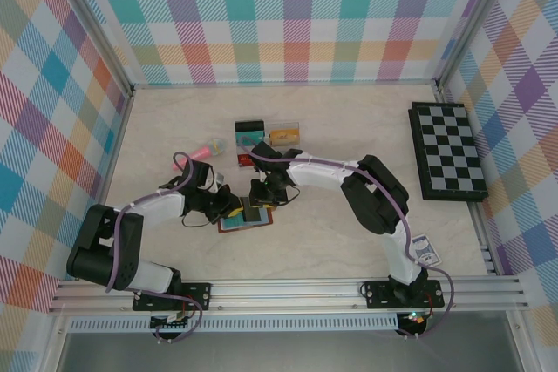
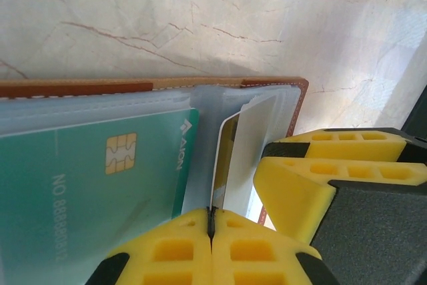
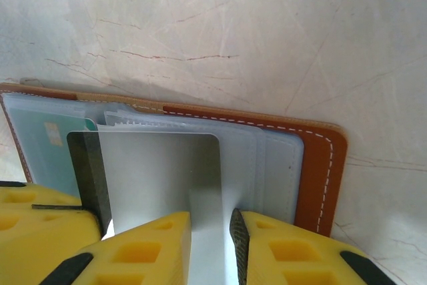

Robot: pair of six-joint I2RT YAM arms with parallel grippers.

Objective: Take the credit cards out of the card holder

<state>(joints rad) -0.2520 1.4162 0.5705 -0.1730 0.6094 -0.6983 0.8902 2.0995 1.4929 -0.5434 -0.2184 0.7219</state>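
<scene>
A: Brown leather card holder (image 1: 235,225) lies lower centre on the bench (image 1: 349,128). Left end effector (image 2: 211,221)?
B: I have it clamped on a grey card (image 2: 250,145). Right end effector (image 3: 210,223) half-spread over the pages (image 3: 273,158); grip unclear.

Brown leather card holder (image 3: 321,165) open flat on table (image 1: 349,241), teal chip card (image 2: 93,185) pocketed inside, grey card (image 2: 248,145) partly drawn out.

A robot lab cell — aluminium frame (image 1: 288,289), plaid walls (image 1: 296,15), marble-look table (image 1: 349,128).
</scene>
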